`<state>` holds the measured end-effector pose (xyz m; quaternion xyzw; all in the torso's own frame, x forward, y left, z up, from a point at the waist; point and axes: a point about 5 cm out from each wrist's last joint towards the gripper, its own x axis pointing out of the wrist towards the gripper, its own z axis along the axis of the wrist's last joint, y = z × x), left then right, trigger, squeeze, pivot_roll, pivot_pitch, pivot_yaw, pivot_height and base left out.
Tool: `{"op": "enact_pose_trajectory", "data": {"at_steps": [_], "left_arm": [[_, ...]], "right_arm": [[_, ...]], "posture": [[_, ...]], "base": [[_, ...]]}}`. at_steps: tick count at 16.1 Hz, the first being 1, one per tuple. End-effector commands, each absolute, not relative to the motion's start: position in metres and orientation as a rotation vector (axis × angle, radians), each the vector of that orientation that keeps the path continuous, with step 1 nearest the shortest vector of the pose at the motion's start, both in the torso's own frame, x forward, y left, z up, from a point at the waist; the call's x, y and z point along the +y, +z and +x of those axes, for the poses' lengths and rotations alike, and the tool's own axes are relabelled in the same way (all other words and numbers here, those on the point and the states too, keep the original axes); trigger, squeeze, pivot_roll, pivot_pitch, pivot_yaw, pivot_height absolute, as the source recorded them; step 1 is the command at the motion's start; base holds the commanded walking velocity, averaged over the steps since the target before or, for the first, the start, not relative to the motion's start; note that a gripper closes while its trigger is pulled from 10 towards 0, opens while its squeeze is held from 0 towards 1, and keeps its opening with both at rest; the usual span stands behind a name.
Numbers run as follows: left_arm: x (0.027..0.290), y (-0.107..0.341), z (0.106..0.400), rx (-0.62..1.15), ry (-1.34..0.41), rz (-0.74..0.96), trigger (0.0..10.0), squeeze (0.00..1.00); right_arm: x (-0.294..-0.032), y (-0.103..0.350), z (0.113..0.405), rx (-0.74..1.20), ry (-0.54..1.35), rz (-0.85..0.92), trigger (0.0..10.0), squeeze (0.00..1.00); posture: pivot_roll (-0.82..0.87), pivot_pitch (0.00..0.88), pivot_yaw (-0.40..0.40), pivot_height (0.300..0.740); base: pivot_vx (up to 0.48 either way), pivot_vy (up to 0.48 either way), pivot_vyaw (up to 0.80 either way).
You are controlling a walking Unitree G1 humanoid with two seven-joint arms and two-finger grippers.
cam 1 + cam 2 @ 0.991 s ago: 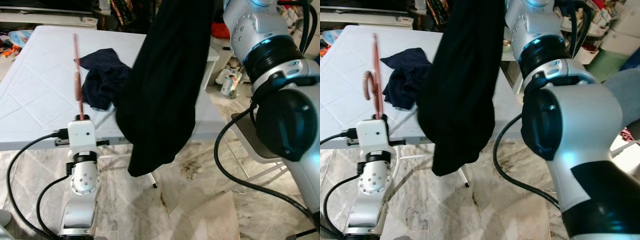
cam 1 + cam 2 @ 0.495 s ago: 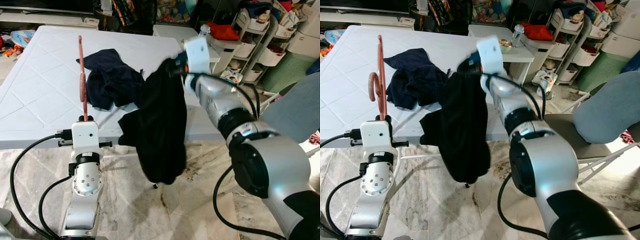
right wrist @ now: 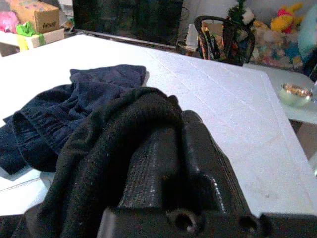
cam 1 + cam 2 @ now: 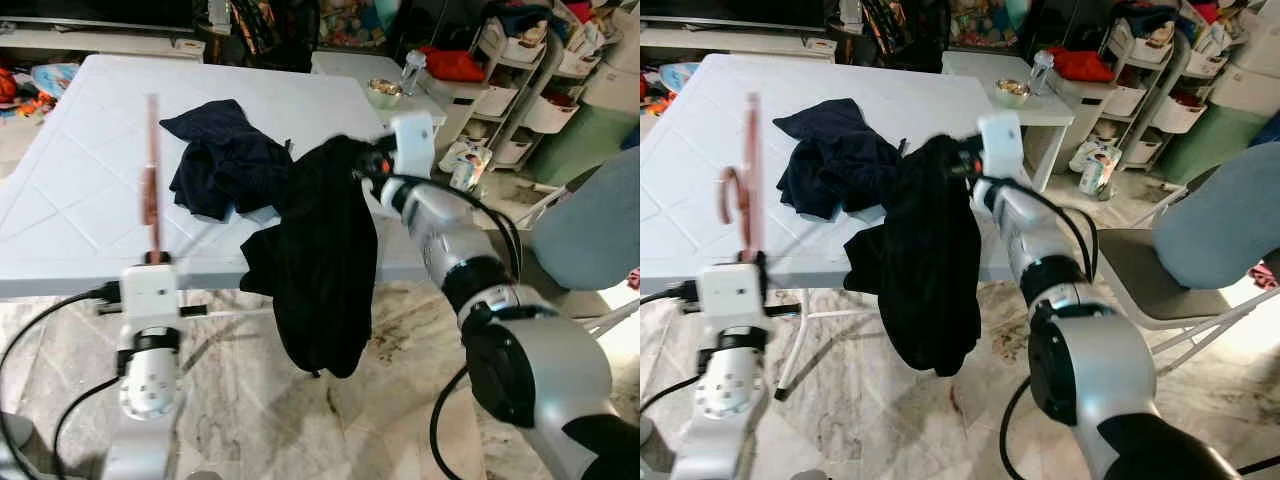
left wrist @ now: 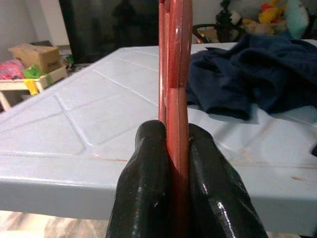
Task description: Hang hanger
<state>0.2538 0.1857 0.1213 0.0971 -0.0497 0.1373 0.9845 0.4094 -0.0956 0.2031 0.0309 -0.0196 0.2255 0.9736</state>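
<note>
A red hanger point(image 4: 151, 170) stands upright over the near edge of the white table point(image 4: 80, 200), pinched at its lower end by my left gripper point(image 5: 178, 148), which is shut on it. My right gripper point(image 4: 372, 166) is shut on a black garment point(image 4: 325, 260) that drapes down past the table's front edge towards the floor. In the right wrist view the black cloth point(image 3: 114, 144) covers only the left finger. A dark navy garment point(image 4: 225, 160) lies crumpled on the table behind.
A grey chair point(image 4: 1200, 240) stands at the right. Shelves with bins point(image 4: 540, 80) and clutter line the far right. A small bowl point(image 4: 383, 92) and a bottle point(image 4: 413, 68) sit on a side table behind. The floor is marbled tile point(image 4: 400, 380).
My right arm has swung down and away from the camera, lowering the black garment to table height. The left gripper with the hanger has shifted slightly left and looks blurred.
</note>
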Motion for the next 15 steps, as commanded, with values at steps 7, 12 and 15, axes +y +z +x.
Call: {"op": "enact_pose_trajectory", "data": {"at_steps": [7,12,15], "left_arm": [[0.186,0.186,0.263,-0.235,0.264,0.162,10.0,0.0],[0.185,0.19,0.266,-0.223,0.254,0.152,10.0,0.0],[0.185,0.188,0.266,-0.216,0.252,0.148,10.0,0.0]], "right_arm": [[-0.111,0.225,0.399,-0.26,0.394,0.213,10.0,0.0],[-0.106,0.23,0.395,-0.288,0.4,0.212,10.0,0.0],[-0.104,0.23,0.394,-0.29,0.404,0.216,10.0,0.0]], "posture": [[0.04,0.0,-0.115,0.74],[0.05,0.0,-0.11,0.74],[0.05,0.0,-0.109,0.74]], "base": [[0.0,0.0,0.0],[0.053,0.0,0.0],[0.271,0.0,0.31]]}}
